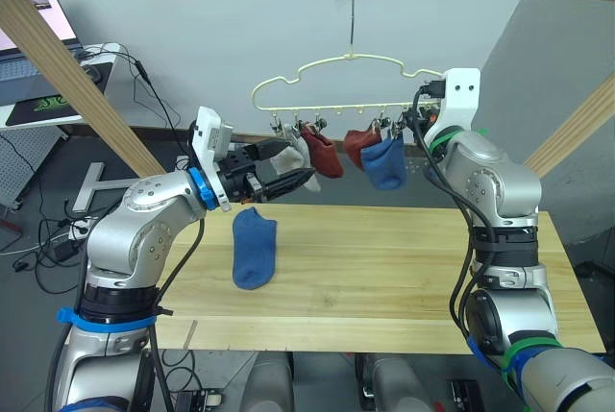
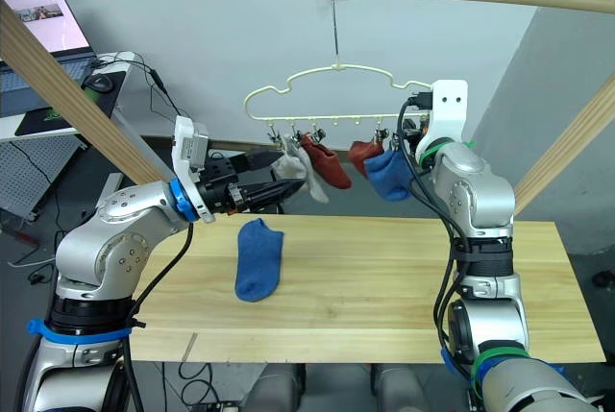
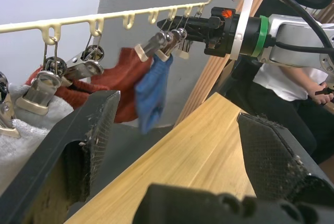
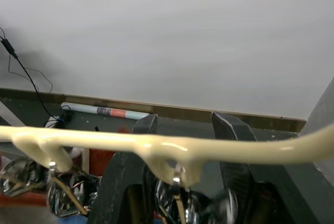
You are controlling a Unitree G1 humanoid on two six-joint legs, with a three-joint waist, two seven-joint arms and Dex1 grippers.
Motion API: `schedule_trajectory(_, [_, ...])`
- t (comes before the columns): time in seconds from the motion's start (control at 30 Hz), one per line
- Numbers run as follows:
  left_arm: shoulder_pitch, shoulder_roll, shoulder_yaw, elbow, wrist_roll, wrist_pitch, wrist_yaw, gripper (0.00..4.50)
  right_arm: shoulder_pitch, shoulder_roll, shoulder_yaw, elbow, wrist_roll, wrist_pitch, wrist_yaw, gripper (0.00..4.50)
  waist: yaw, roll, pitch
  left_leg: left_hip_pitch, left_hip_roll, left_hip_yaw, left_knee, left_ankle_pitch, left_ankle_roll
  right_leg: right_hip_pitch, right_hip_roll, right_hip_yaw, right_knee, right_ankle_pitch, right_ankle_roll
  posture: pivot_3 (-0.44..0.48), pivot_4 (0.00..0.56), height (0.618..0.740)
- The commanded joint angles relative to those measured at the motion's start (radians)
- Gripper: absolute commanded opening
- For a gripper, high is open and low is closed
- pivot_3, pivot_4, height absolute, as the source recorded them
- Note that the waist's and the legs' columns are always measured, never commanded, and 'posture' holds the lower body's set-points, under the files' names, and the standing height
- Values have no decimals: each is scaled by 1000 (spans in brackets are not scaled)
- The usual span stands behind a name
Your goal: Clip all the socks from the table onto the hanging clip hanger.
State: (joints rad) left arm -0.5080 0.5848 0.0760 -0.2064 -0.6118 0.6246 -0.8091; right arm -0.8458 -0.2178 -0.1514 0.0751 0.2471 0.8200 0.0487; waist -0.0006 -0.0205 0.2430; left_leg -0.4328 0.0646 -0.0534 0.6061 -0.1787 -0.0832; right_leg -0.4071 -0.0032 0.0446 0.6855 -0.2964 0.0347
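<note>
Fingers of the left gripper [image 1: 306, 180] stand apart, empty, just beside a grey sock [image 1: 288, 157] clipped on the hanger [image 1: 336, 85]. Below, one blue sock [image 1: 255, 247] lies flat on the surface [image 1: 384, 278]. Red socks [image 1: 322, 151] and another blue one [image 1: 384, 162] hang clipped further right, where the right gripper [image 4: 180, 177] reaches the hanger's end with fingers apart around a clip [image 4: 180, 203].

The right gripper [image 4: 182, 177] is holding its two black fingers [image 4: 128, 177] apart, one on each side of a metal clip [image 4: 177, 195] hanging from the clip hanger [image 4: 156, 145]. The hanger's pale-yellow bar is crossing just in front of both fingers. More clips [image 4: 62, 192] are hanging beside the gripper.
</note>
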Motion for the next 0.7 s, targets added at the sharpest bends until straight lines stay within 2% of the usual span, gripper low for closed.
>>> schedule_trajectory(0.03, [1, -3, 12, -45, -5, -11, 8, 4129, -26, -4, -2, -17, -8, -7, -4, 1695, 0, 0, 0, 0, 0, 0, 0, 0, 0, 0, 0, 0, 0, 0, 0, 132, 239, 740])
schedule_trajectory(0.37, [1, -3, 10, -50, -4, -11, 17, 4129, -16, -13, 2, -23, -23, 5, -16, 1695, 0, 0, 0, 0, 0, 0, -1, 0, 0, 0, 0, 0, -2, 0, 0, 132, 239, 740])
schedule_trajectory(0.7, [2, -12, 9, -46, 2, -20, 24, 4129, 12, 6, 0, -103, -32, 83, -38, 1695, 0, 0, 0, 0, 0, 0, -3, 0, 0, 0, 0, 0, -3, 0, 0, 126, 240, 740])
